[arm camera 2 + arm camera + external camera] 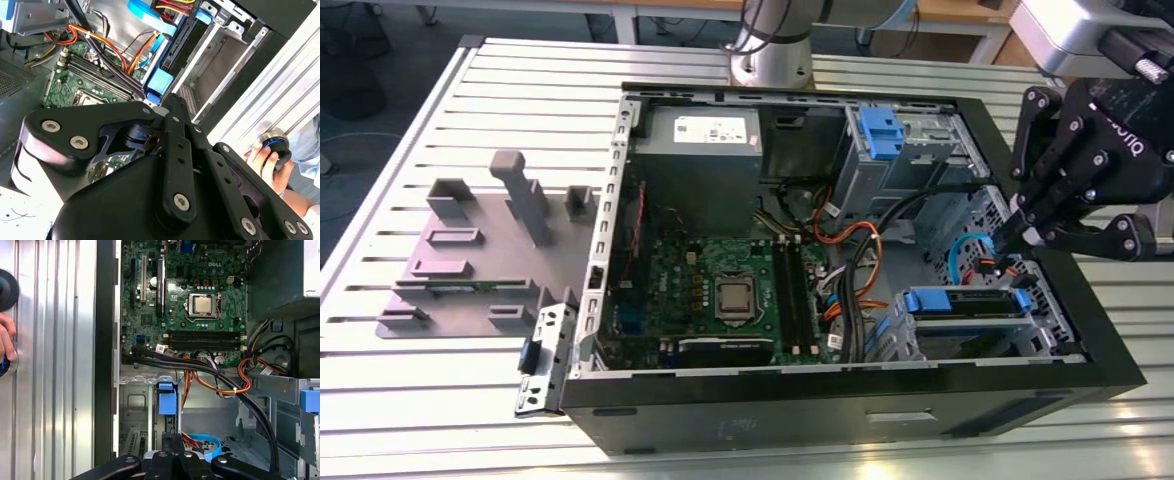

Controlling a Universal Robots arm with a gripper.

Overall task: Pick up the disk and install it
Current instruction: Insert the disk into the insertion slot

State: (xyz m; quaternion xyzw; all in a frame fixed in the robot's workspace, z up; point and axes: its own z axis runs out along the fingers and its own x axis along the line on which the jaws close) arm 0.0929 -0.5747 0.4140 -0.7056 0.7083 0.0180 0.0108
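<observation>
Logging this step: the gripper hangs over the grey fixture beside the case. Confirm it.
Not right. In the exterior view the gripper hangs over the case itself, at that view's right; the grey fixture lies beside the case, apart from the gripper.

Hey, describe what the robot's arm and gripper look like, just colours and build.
In the exterior view the gripper is matte black, built of jointed link bars pinned with silver screw heads, with pale lettering on its body. Above it sits a light grey wrist housing. The arm's base column is silver-grey metal. In the second wrist view the same black links show round silver bolts.
</observation>
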